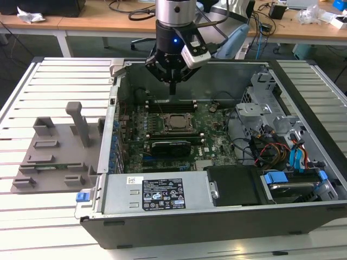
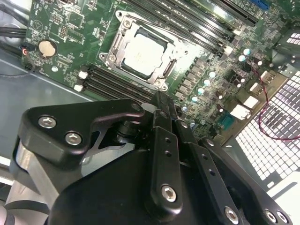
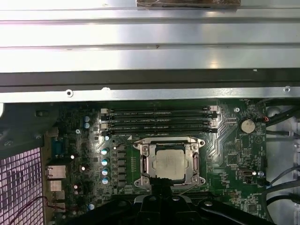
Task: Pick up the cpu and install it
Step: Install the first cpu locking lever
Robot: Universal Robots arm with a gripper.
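Note:
The cpu [image 1: 175,122] is a square chip with a silvery top, lying flat inside the socket frame on the green motherboard [image 1: 217,142] of the open computer case. It also appears in both wrist views, as the cpu [image 2: 142,54] and the cpu [image 3: 169,163]. My gripper [image 1: 172,89] hangs above the board, behind the socket and over the memory slots. Its black fingers are pressed together with nothing between them. In the second wrist view the gripper [image 2: 161,102] points toward the slots just beside the socket.
A grey fixture plate [image 1: 54,154] with upright blocks lies on the slatted table at the exterior view's left. The case wall [image 1: 111,116] rises beside the board. A drive cage and cables [image 1: 276,135] crowd the right, and the power supply [image 1: 157,194] sits in front.

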